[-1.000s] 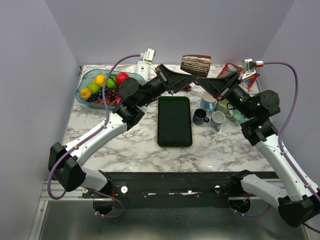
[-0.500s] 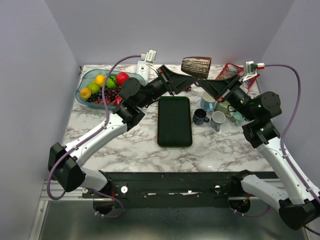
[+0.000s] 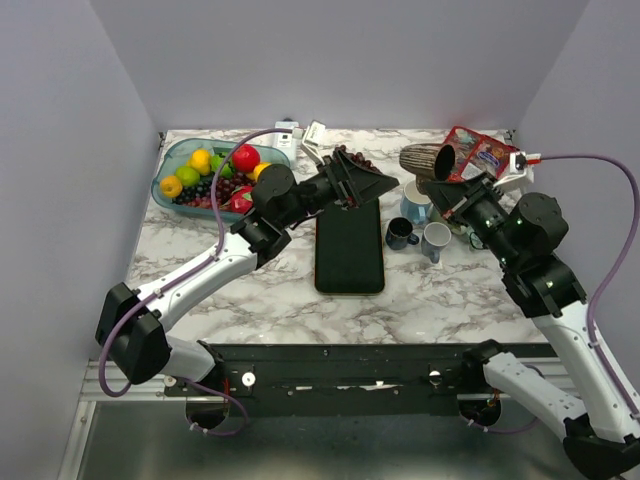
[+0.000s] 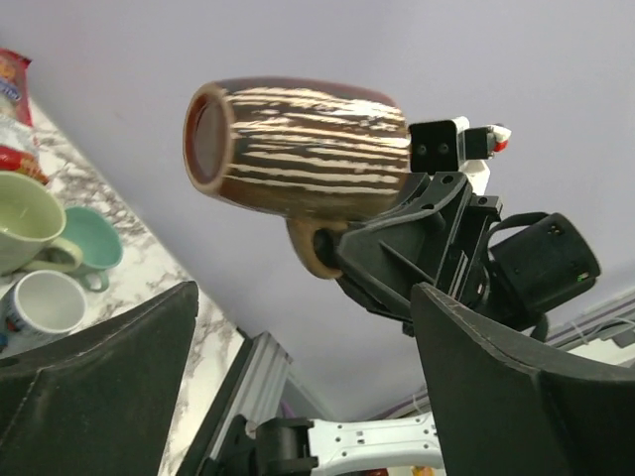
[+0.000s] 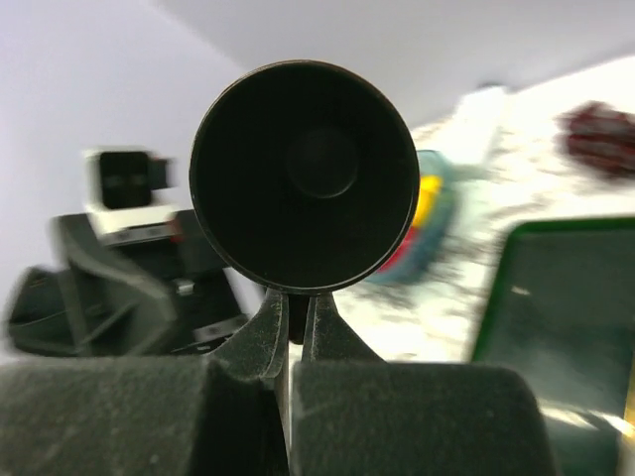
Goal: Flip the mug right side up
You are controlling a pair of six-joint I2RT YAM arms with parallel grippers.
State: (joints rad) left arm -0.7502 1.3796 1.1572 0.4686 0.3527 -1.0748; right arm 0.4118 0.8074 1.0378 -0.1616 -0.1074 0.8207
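Step in hand looks like the turn itself, about half done. Left gripper is raised over the far end of the dark pad, jaws spread and empty. Beyond it, the right gripper is lifted high, jaws pinching the handle of the mug. The mug lies on its side in the air above the cups, clear of the counter. Next move likely calls for a wrist roll until the mouth faces up, then lowering.

Lab enclosure, plain lilac walls, marble tabletop
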